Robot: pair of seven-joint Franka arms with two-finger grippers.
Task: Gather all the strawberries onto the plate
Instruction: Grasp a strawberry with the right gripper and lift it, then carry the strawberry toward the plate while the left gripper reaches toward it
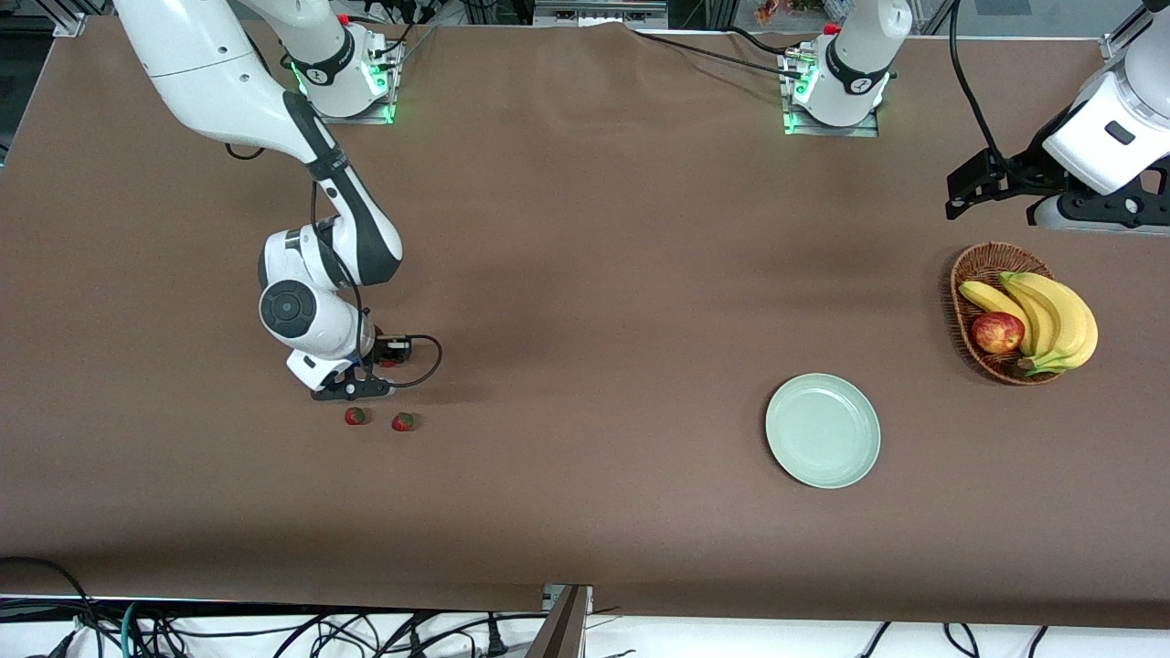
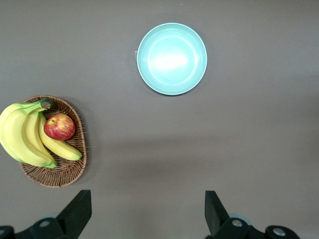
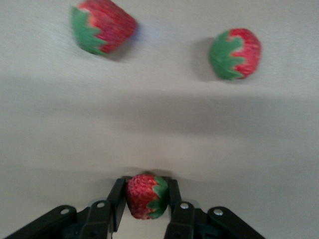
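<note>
Red strawberry (image 3: 144, 196), green cap, clamped in right gripper (image 3: 144, 201) jaws at right arm's bench end. Two strawberries (image 1: 356, 417) (image 1: 403, 421) lying loose just beside. Left gripper (image 2: 147, 216) parked near basket (image 1: 976, 274), jaws wide.

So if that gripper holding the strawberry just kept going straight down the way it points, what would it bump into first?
Probably just the brown table. The right gripper, shut on a strawberry, points down at bare cloth; the two loose strawberries lie off to the side.
</note>
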